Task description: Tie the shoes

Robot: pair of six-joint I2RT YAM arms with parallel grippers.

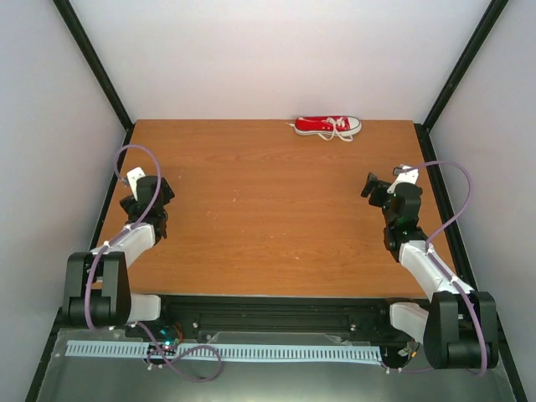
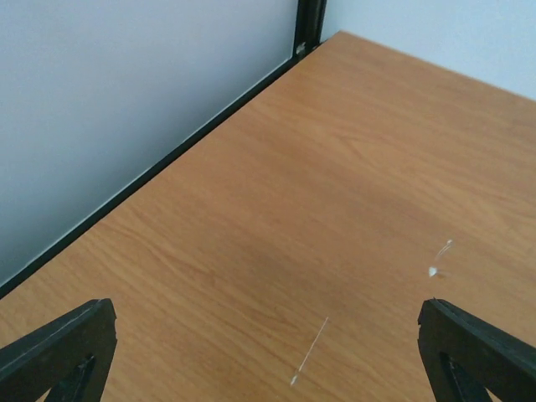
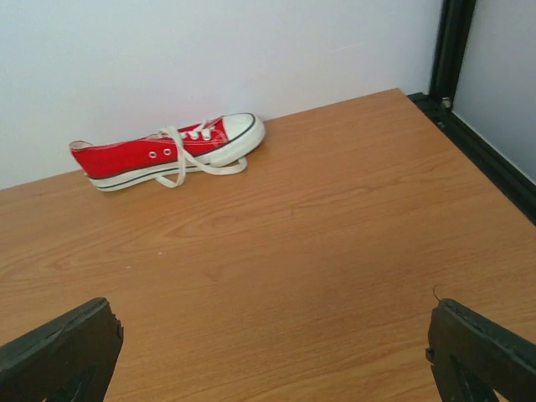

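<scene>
Your red sneaker (image 1: 327,126) lay at the top of the overhead frame, right of centre, just beside the white back wall (image 1: 276,50). It looked light and likely to slide, so the soft loose laces (image 3: 186,159) were your place to hold. The left gripper (image 2: 268,352) and the right gripper (image 3: 272,352) stood wide open, empty, over the smooth wooden table (image 1: 268,218), well apart from it.

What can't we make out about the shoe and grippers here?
- Top external: the sneaker is too small to tell whether its laces are knotted.
- Right wrist: the sneaker's far side is hidden by its own body; only the laces hanging loose on the near side show.
- Left wrist: the sneaker is outside the frame.
- Wrist views: the left gripper and right gripper have their fingers cut off by the bottom edge.
</scene>
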